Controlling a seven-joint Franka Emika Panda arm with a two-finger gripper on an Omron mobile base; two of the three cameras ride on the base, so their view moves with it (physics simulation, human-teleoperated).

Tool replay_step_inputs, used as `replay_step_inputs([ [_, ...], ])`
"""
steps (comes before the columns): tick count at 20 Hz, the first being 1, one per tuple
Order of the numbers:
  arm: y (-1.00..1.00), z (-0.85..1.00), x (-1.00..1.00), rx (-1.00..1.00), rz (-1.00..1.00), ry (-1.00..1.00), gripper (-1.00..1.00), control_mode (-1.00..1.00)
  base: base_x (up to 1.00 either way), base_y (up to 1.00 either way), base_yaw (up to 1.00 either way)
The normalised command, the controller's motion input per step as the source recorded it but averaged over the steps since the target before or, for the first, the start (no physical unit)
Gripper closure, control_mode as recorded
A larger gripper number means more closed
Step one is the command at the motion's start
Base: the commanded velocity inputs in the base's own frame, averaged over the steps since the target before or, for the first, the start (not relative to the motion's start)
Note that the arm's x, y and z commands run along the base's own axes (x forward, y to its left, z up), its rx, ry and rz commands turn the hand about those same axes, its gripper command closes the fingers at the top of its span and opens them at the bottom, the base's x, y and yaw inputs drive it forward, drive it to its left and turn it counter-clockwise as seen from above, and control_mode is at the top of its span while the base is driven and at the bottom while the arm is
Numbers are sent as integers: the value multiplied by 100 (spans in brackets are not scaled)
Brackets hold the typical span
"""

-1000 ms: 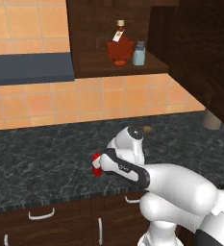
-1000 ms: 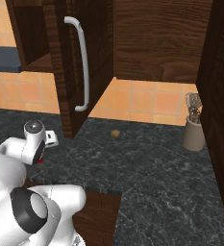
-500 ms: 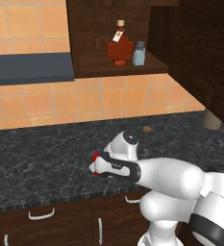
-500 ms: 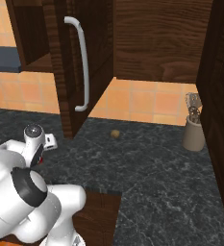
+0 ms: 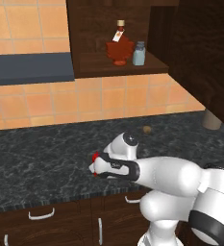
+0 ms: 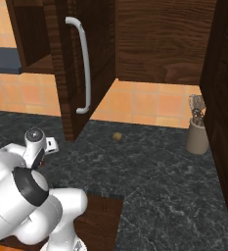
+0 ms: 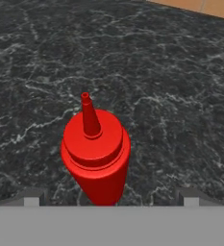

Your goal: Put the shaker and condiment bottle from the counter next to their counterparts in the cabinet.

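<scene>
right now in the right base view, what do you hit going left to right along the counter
robot arm → cabinet door with its silver handle → small brown round thing on the counter → utensil holder by the dark panel at the right.

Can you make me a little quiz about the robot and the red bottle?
1. True or false: the tool is shut tight on the condiment bottle.
2. Which things stand on the cabinet shelf? A) a red-brown flask and a pale blue shaker B) two cups C) a pan
3. Fill in: the condiment bottle stands on the black ____.

Key: 1 false, its fingers stand open on either side of the bottle. 2 A. 3 counter.
</scene>
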Motion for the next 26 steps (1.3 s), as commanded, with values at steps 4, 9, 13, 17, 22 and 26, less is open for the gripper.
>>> replay_step_inputs([
  [4,0,-4,8,0,0,0,-100,-100,0,0,0],
  [9,3,-6,1,0,0,0,-100,-100,0,0,0],
  [13,6,-3,1,0,0,0,-100,-100,0,0,0],
  [17,0,0,2,0,0,0,-100,-100,0,0,0],
  [22,0,0,9,0,0,0,-100,-100,0,0,0],
  [26,4,-1,14,0,0,0,-100,-100,0,0,0],
])
